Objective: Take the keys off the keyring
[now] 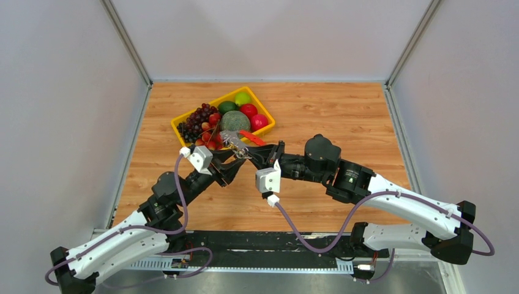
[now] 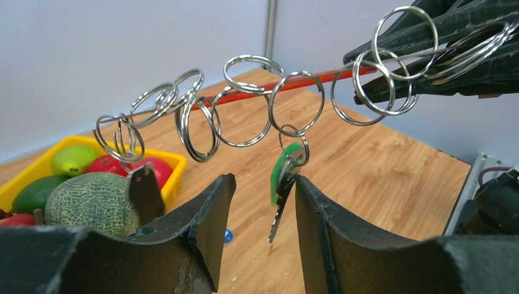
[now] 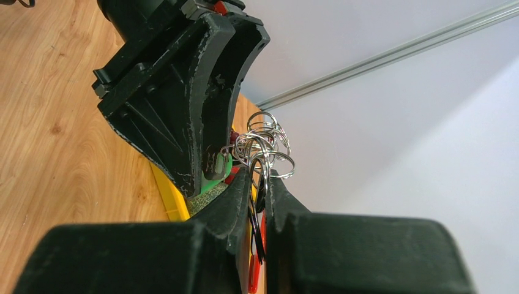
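Two robot arms with black fingers reach in from the near edge of a wooden table [image 1: 343, 116] and meet just in front of a yellow tray [image 2: 176, 174] of fruit.

The left gripper [image 2: 262, 187] comes in at the tray's near-left side with its fingers spread apart. A key with a green cap [image 2: 283, 174] hangs in the gap between them and is not pinched. Whether it touches the finger beside it cannot be told.

The right gripper [image 3: 257, 177] comes in at the tray's near-right side. Its fingers are pressed almost together on one end of the keyring [image 1: 253, 140], a thin red bar, and a few silver rings are caught in the same pinch.

The keys [image 1: 234, 141] hang in the air between the two grippers, high above the table. The bunch is mostly silver split rings [image 2: 245, 104], linked in a loose chain along the red bar. A dark flat piece [image 2: 145, 193] dangles from the rings at the end nearest the tray.

Inside the tray, a netted green melon [image 1: 235, 120] sits at the near side. Dark grapes [image 1: 197, 120] fill the left corner. Red apples [image 1: 248, 110] and a bright green lime [image 1: 243, 98] lie toward the far corner.
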